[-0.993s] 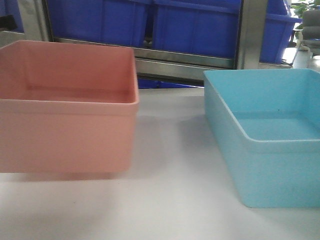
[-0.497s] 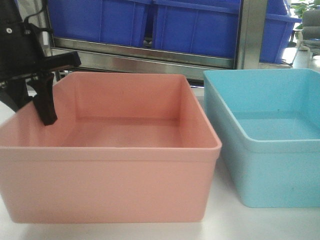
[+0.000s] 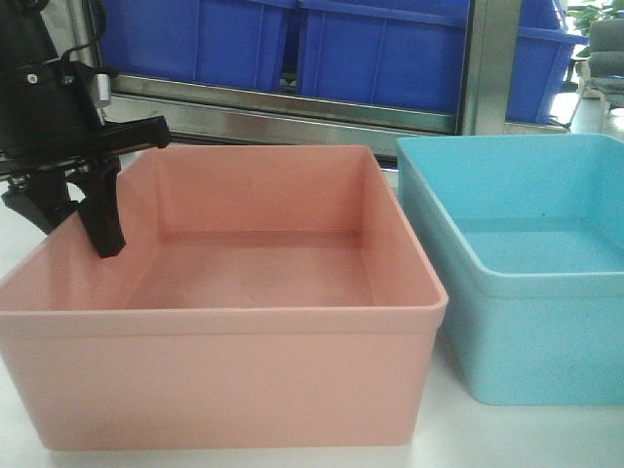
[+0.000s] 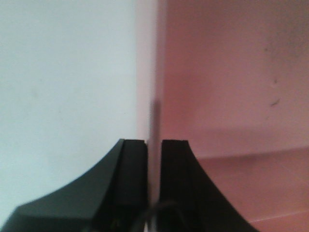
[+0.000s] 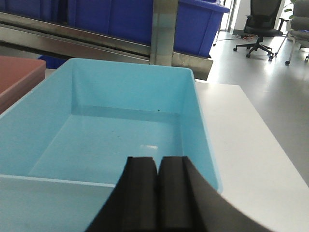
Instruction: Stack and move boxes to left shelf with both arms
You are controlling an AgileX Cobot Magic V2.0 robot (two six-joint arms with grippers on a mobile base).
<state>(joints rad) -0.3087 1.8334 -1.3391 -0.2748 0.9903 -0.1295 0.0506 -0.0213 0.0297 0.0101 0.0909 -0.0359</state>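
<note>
Two bins are side by side over the white worktop [image 3: 453, 431]. The pink bin [image 3: 234, 380] is at the left, very near to the front camera. The blue bin [image 3: 526, 341] is at the right, just beside it, and I cannot tell if their walls touch. Both bins are open at the top. I also cannot tell whether the base of the pink bin rests fully on the worktop.

The left end effector [image 3: 73, 210], black, comes from above at the left wall of the pink bin, near its far corner. One finger [image 3: 102, 219] hangs inside the bin and the other is outside. In the left wrist view the two fingers pinch this thin wall between them, with the pink inner side at the right and the pale worktop at the left.

The right end effector [image 5: 157, 162] is at the near short wall of the blue bin. Its fingers are pressed together, with only a dark seam between them, and they grip nothing. If it touches the rim, I cannot say.

Behind the bins runs the steel bar of a rack [image 3: 292, 102], and dark blue crates [image 3: 380, 49] sit above this bar. A steel post [image 3: 487, 68] stands behind the blue bin. In the right wrist view a grey floor and an office chair [image 5: 256, 29] are far behind.
</note>
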